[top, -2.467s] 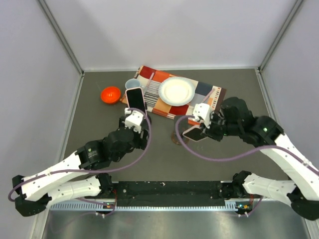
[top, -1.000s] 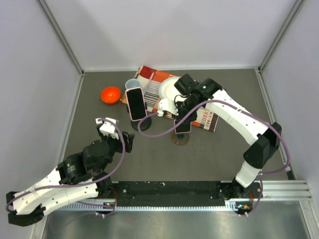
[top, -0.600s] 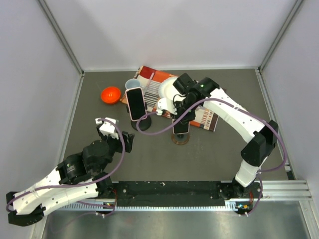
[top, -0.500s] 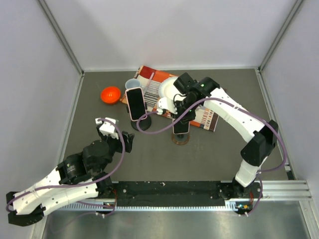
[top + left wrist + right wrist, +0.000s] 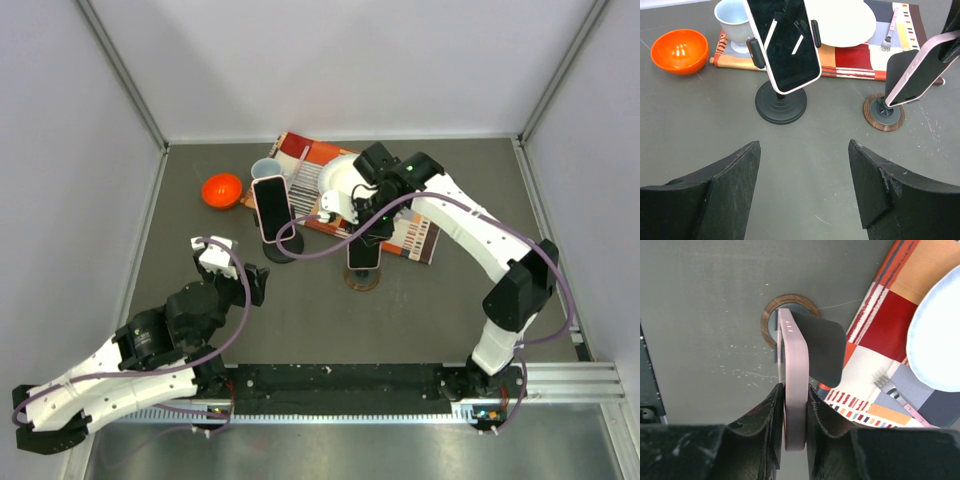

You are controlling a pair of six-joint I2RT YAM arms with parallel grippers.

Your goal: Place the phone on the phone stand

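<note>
A pink phone [image 5: 363, 252] is held upright in my right gripper [image 5: 368, 226], which is shut on its upper end. The phone is in front of the dark back plate [image 5: 900, 70] of a phone stand with a round wooden base [image 5: 362, 278]. In the right wrist view the fingers clamp the phone's edge [image 5: 794, 375], with the base [image 5: 771, 320] below it. In the left wrist view the phone [image 5: 920, 65] has its lower end just above the base [image 5: 884, 114]. My left gripper [image 5: 805, 170] is open and empty, near front left [image 5: 252, 285].
A second phone [image 5: 272, 206] sits clamped on a black stand [image 5: 781, 102]. Behind are an orange bowl [image 5: 222, 189], a pale blue cup [image 5: 265, 169], and a white plate [image 5: 340, 180] and a fork [image 5: 888, 36] on a patterned placemat [image 5: 412, 236].
My right arm swung from the right with the pink phone to above the wooden-based stand, then eased it down onto the stand. My left arm drew back from the black stand and stays still.
</note>
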